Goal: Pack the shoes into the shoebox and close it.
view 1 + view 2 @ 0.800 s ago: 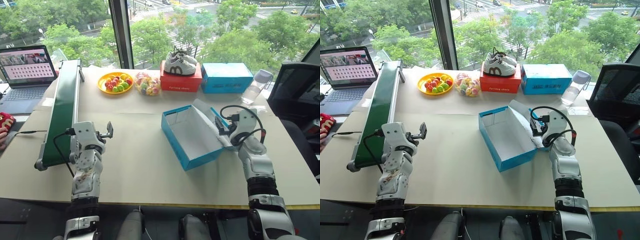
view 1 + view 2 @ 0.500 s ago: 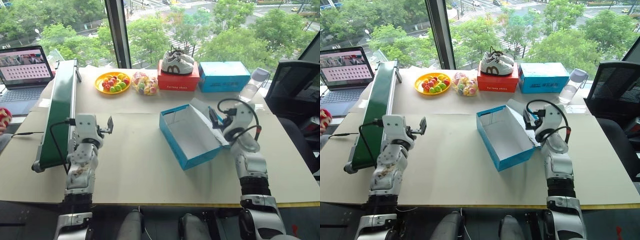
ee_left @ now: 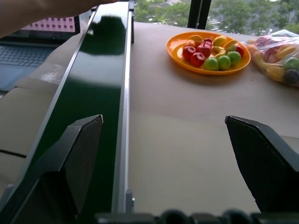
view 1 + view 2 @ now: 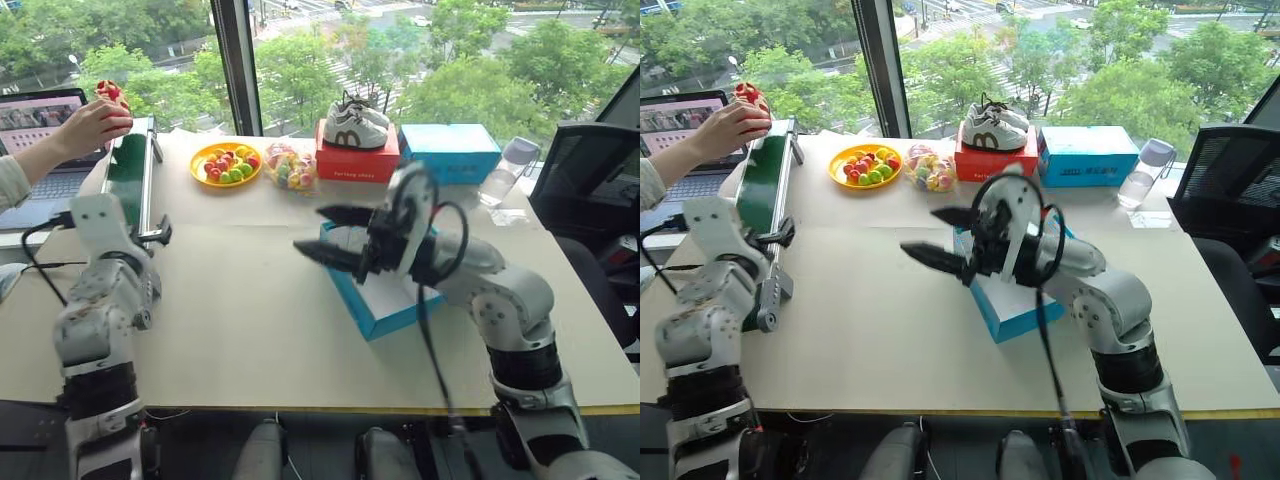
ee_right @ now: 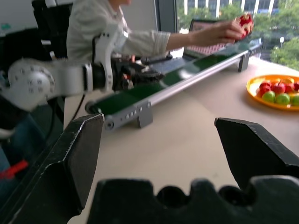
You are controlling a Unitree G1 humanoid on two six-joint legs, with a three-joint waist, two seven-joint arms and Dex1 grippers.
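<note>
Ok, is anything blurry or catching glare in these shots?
Right wrist view: the person's hand with the red shoe and the left gripper look soft. Left wrist view: the green conveyor mirrors the window light, and the near fingers are sharp.

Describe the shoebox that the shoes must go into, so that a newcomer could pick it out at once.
Start at the paper-covered table by the window and look to its middle, in front of the red box that bears the sneakers. The shoebox lies there open, bright blue outside and white inside, partly hidden by the right tool. The other blue box stands closed at the back.
</note>
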